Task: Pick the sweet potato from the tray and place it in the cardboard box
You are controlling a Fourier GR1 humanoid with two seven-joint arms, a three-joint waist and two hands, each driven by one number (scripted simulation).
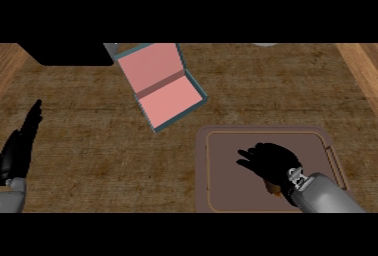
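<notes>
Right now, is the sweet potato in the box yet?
Not yet. Nothing looks done: the box shows only its pink inside. In hand: the right hand is over the tray, fingers stretched out, with a bit of orange-brown sweet potato peeking beneath it. The left hand rests open at the left edge. Left: picking it up and carrying it to the box.

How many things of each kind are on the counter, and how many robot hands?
Tray: 1
Box, pink inside: 1
Sweet potato, mostly hidden under the right robot hand: 1
Robot hands: 2, left robot hand and right robot hand
Total: 5
</notes>
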